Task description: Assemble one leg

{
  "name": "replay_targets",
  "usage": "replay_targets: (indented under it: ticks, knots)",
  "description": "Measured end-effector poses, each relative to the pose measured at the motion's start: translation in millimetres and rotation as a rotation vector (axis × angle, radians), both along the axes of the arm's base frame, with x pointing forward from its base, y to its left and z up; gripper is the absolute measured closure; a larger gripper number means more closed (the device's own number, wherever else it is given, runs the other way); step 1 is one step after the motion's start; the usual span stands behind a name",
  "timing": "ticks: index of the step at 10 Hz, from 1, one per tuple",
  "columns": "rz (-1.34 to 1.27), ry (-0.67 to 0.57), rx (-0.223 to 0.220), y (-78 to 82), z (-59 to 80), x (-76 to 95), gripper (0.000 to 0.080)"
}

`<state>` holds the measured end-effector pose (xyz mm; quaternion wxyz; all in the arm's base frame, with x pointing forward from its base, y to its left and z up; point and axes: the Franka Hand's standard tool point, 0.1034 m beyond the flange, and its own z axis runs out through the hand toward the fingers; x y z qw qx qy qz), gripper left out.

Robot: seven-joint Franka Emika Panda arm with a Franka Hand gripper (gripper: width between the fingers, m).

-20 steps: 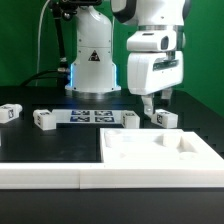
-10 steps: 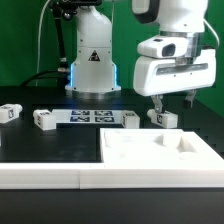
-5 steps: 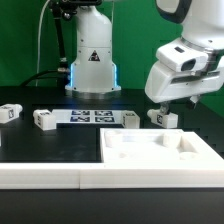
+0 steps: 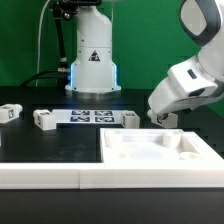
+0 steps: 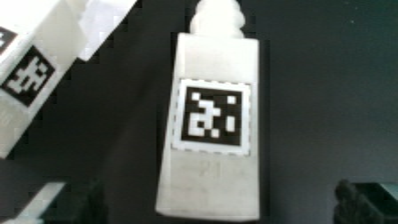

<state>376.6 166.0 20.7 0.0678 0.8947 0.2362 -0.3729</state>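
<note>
Item: small white oblong plastic leg block (image 5: 214, 110), 1 of several alike, w/ a black-and-white square tag on its upper face and a narrow peg-like tip at one end. Loc.: lying flat on the black counter (image 4: 50, 140), toward the exterior view's right, near the far edge of the large white tray-like panel (image 4: 125, 150). A second white tagged block (image 5: 45, 60) lies close by, not touching it as far as I can see. My hand (image 5: 214, 200): wide open, nothing held. The wrist view shows my two dark fingertips (image 5: 63, 200) either side of the block's plain end w/ a clear gap each side, so no contact yet. Handling, est.: hard moulded plastic, rigid, prob. very light. It shouldn't flex or crush under a firm squeeze, and it's not fragile. Surface looks smooth, so it could slip or twist betw. my pads if I pinch near an end. Where to hold: across the two long flat side walls, approx. mid-length or a bit toward the plain end, pads square to the sides. I'd leave the peg end free, since I'd guess that end goes into the panel. Avoid: gripping the peg tip or catching a corner, which would likely rotate the block on the counter. Risk: a light part may skid if one finger touches first, so I'd centre over it before closing. Wt. & finish can't be verified from here.
</note>
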Motion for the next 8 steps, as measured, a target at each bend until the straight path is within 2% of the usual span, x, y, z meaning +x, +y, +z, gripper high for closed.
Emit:
replay_targets:
  ticks: [2, 3, 8]
  knots:
    - [0.004, 0.131, -0.059, 0.7, -9.4, -4.9, 0.0151]
    - [0.002, 0.157, -0.070, 0.0, -14.0, -5.8, 0.0151]
    - [-0.006, 0.133, -0.054, -2.6, -18.3, -0.2, 0.0151]
